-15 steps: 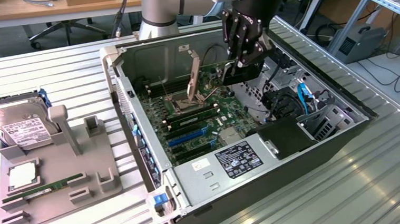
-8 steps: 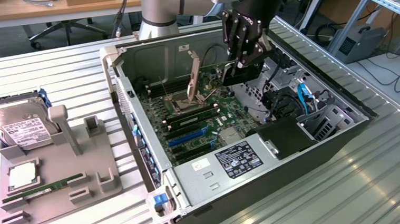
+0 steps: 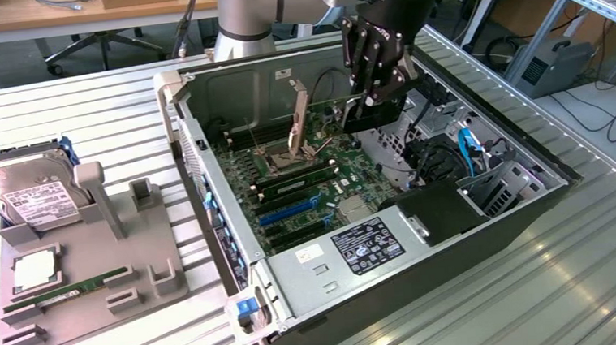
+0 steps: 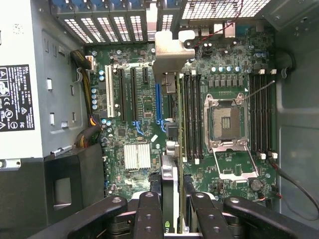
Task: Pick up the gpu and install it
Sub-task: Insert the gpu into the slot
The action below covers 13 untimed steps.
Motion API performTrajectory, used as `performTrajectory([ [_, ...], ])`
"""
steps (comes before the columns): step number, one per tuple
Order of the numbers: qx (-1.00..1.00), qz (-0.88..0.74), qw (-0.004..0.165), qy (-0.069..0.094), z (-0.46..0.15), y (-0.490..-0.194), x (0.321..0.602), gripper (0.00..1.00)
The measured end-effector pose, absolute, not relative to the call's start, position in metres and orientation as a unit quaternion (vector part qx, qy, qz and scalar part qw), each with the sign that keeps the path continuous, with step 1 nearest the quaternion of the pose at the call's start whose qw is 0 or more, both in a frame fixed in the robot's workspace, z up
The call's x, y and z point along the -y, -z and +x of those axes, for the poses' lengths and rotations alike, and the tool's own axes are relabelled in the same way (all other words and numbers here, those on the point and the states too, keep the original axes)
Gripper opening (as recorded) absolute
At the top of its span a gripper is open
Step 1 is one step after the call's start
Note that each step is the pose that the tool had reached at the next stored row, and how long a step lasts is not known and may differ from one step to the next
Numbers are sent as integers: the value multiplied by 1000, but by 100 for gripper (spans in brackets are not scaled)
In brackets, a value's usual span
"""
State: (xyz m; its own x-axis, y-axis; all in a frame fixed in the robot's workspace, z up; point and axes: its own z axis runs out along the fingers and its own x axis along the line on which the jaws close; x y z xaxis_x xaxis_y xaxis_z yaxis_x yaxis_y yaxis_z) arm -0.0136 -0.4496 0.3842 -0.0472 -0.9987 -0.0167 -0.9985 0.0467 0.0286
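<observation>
One gpu (image 3: 375, 119) clamped edge-on between gripper (image 3: 377, 94) jaws above motherboard (image 3: 300, 183); judged stiff, light, fragile; best held by card faces.

Reaches in from above on a grey arm (image 3: 242, 14), black wrist slanting steeply down. Points the black hand (image 3: 377, 94) almost straight downward. Clamps the gpu (image 3: 372, 117) edge-on, with dark fingers (image 4: 149, 214) pressed against its two faces, as seen in the wrist view.
</observation>
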Motion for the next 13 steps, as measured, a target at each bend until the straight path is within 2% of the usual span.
performTrajectory([
  [13, 723, 690, 4, 16, -14, -382, 450, 27],
])
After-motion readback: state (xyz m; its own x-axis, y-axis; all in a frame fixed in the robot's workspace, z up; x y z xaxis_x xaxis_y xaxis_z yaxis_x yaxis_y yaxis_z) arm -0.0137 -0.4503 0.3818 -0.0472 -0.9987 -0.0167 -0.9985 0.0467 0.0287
